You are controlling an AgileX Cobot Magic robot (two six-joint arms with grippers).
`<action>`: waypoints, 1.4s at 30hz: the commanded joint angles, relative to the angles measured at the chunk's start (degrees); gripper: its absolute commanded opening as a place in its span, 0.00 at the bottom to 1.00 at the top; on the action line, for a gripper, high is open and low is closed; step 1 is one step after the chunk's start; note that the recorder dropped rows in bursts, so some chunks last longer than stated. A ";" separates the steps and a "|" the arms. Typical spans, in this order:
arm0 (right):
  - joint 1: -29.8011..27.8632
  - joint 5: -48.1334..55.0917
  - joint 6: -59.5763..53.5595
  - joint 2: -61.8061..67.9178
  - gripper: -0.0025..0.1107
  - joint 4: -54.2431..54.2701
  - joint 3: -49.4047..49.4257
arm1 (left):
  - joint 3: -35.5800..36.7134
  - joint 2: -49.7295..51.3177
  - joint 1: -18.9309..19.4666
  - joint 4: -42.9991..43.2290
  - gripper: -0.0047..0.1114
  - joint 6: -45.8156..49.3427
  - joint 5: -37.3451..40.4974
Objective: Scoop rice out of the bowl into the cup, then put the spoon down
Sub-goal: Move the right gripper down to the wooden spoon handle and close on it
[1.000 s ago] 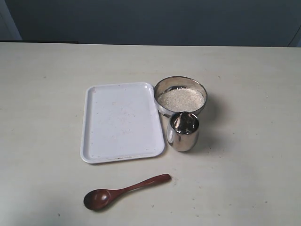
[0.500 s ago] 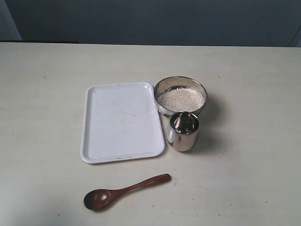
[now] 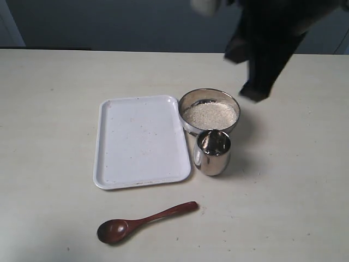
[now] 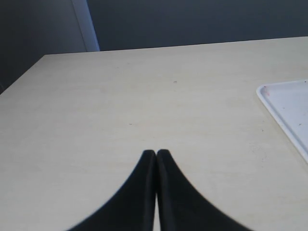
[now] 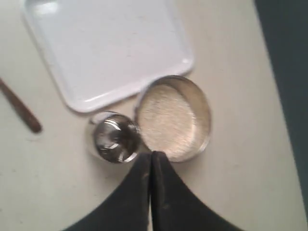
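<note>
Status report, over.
Left gripper shut, empty. Right gripper shut, empty, by round steel bowl. Reddish-brown wooden spoon untouched on table. Nothing blocking it.

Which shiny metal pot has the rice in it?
The wide, shallow bowl holds the white rice. The taller, narrower cup beside it shows only shiny metal inside.

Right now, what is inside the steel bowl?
The bowl holds white rice, filling it partway; bare steel wall shows above the grains. The rice covers the bowl's bottom, so anything buried there cannot be seen.
</note>
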 commanded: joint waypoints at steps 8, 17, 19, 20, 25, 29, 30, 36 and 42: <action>16.54 -6.28 1.88 15.39 0.06 -6.76 12.65 | -0.48 0.06 -0.10 0.00 0.04 -0.36 -0.78; 16.70 -13.08 2.09 22.96 0.45 -3.40 15.27 | -0.48 0.06 -0.10 0.00 0.04 -0.36 -0.78; 16.70 -12.98 2.09 24.79 0.45 -2.38 15.27 | -0.48 0.06 -0.10 0.00 0.04 -0.36 -0.78; 16.70 -12.85 2.09 25.30 0.45 -2.43 15.27 | -0.48 0.06 -0.10 0.00 0.04 -0.36 -0.78; 16.59 -12.93 2.41 27.79 0.45 -2.88 15.27 | -0.48 0.06 -0.10 0.00 0.04 -0.36 -0.78; 16.59 -14.49 3.27 29.34 0.45 -2.66 15.27 | -0.48 0.06 -0.10 0.00 0.04 -0.36 -0.78; 16.59 -14.85 3.27 29.67 0.45 -2.66 15.27 | -0.48 0.06 -0.10 0.00 0.04 -0.36 -0.78; 16.59 -16.55 3.40 31.16 0.45 -2.66 15.27 | -0.48 0.06 -0.10 0.00 0.04 -0.36 -0.78; 16.59 -18.49 3.40 32.56 0.27 -2.55 15.27 | -0.48 0.06 -0.10 0.00 0.04 -0.36 -0.78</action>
